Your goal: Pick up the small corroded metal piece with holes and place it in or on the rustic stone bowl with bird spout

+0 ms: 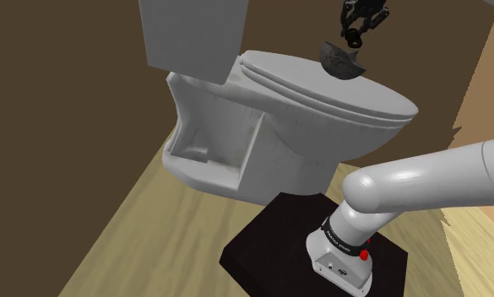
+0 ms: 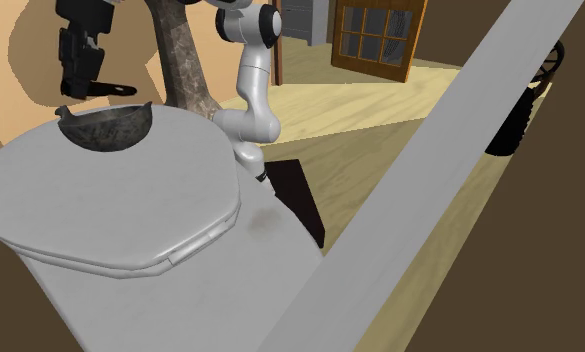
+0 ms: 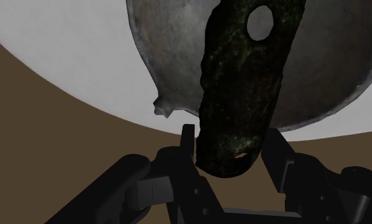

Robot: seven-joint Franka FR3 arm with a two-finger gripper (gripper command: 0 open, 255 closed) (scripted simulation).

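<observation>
Toilet (image 1: 236, 156) with a shut white lid (image 1: 321, 80) serves here as the counter, and the white arm (image 1: 431, 173) reaches over it from the dark stand (image 1: 266, 240). On the lid, directly below the jaws, sits the grey stone bowl (image 3: 172, 57), with a small pointed nub on its rim that may be the spout. In the shoulder view the bowl (image 1: 341, 59) lies just under the black hand, near the lid's far edge.

The jaws are clamped on the dark, pitted metal piece (image 3: 241, 95). They grip it at its near end, one black finger pressed against each side. From there the piece runs out past the fingertips and hangs over the bowl's hollow, its round hole showing the grey stone through it. I cannot tell whether its far tip touches the bowl.

As I judge it, the pick-up is done, since the piece is in the grip and off any surface, and it is already lined up over the bowl. What is left is the placing: a short descent if needed, then letting go so the piece drops inside and not over the rim, and backing the hand away.
</observation>
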